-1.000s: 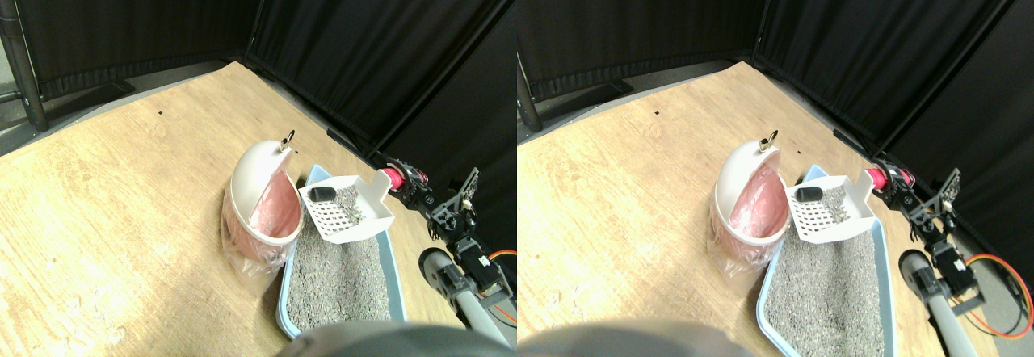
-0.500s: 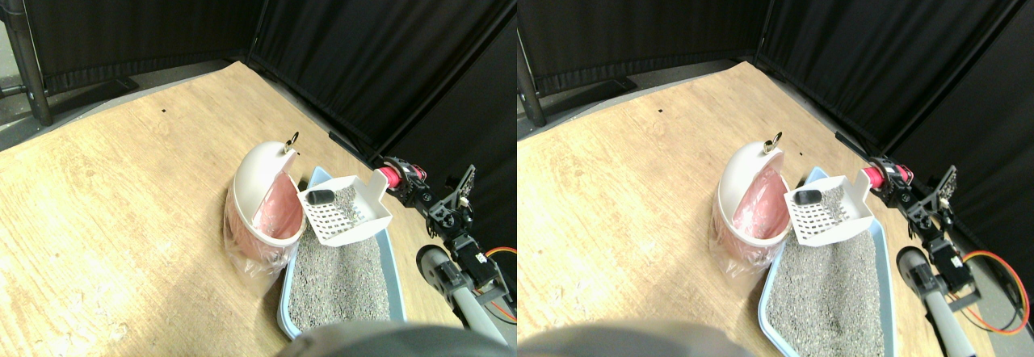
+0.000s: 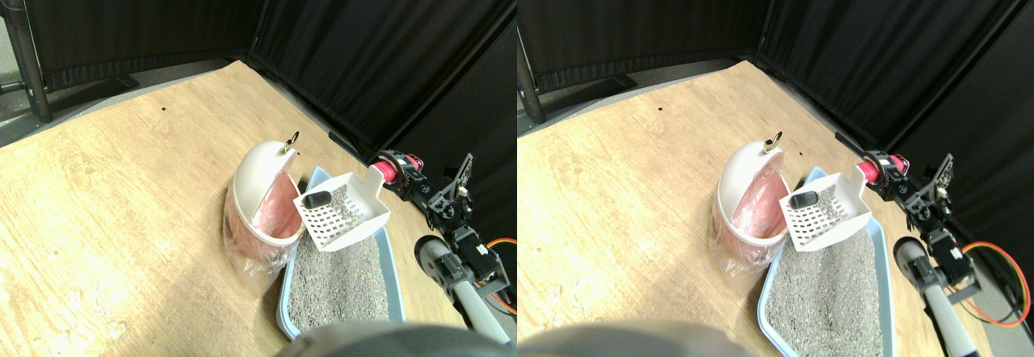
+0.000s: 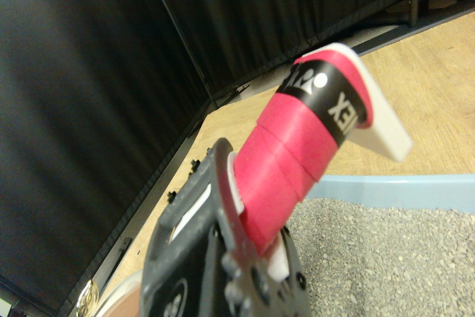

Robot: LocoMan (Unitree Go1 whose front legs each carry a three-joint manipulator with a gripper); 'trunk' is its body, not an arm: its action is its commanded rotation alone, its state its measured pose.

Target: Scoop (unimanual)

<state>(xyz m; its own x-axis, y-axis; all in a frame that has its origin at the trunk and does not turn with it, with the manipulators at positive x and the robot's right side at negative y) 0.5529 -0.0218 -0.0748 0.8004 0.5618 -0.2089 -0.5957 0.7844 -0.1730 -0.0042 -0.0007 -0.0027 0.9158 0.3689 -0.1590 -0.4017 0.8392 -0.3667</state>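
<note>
A white slotted scoop (image 3: 339, 216) hangs over the far end of the blue litter tray (image 3: 282, 296), tipped down toward the bin. It carries a black lump (image 3: 317, 199) near its front lip and some grey grains. My right gripper (image 3: 397, 171) is shut on the scoop's pink-wrapped handle (image 3: 383, 171). In the wrist view the handle (image 4: 297, 161) runs out of the dark jaw frame (image 4: 197, 257), with the tray rim (image 4: 393, 187) behind it. The white bin with a pink liner (image 3: 260, 199) stands open right beside the scoop's lip.
Grey litter (image 3: 335, 280) fills the tray. Black curtains (image 3: 363, 42) wall off the back and right, close behind my arm. A dark pole (image 3: 24, 50) stands at the far left. Wooden tabletop (image 3: 121, 187) stretches left of the bin.
The scoop has tipped further toward the bin, handle end raised and lip shifted left and down. The black lump has stayed near the lip. My arm moved slightly left.
</note>
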